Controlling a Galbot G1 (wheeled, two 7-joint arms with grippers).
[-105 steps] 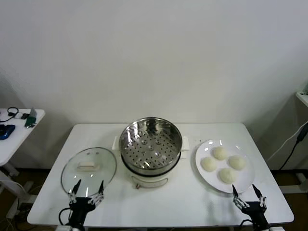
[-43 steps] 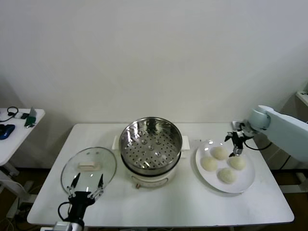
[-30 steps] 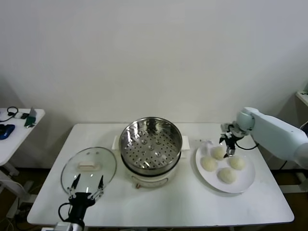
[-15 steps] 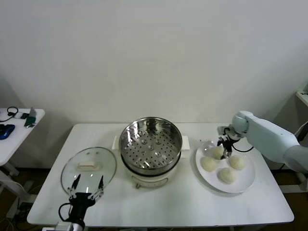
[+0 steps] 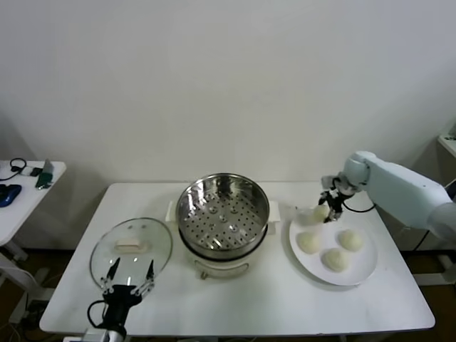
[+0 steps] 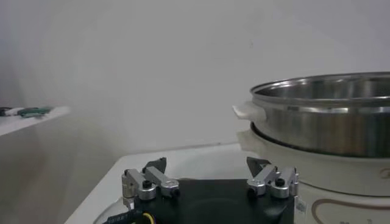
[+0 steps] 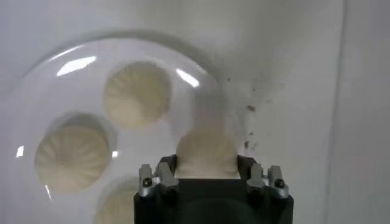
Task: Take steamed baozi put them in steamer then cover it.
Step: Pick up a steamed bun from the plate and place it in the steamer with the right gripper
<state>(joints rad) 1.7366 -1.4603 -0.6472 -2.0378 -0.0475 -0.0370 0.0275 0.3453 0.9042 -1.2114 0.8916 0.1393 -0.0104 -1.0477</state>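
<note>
Right hand (image 5: 326, 208) lifted pleated domed baozi (image 5: 320, 211) off glossy plate (image 5: 360, 268); L parked.

Shiny perforated steel steamer (image 5: 223, 214), glass cover (image 5: 131, 251), matt dough baozi (image 5: 309, 243), glossy plate (image 5: 365, 265).

no readable text, no labels, no numbers on anything in view
</note>
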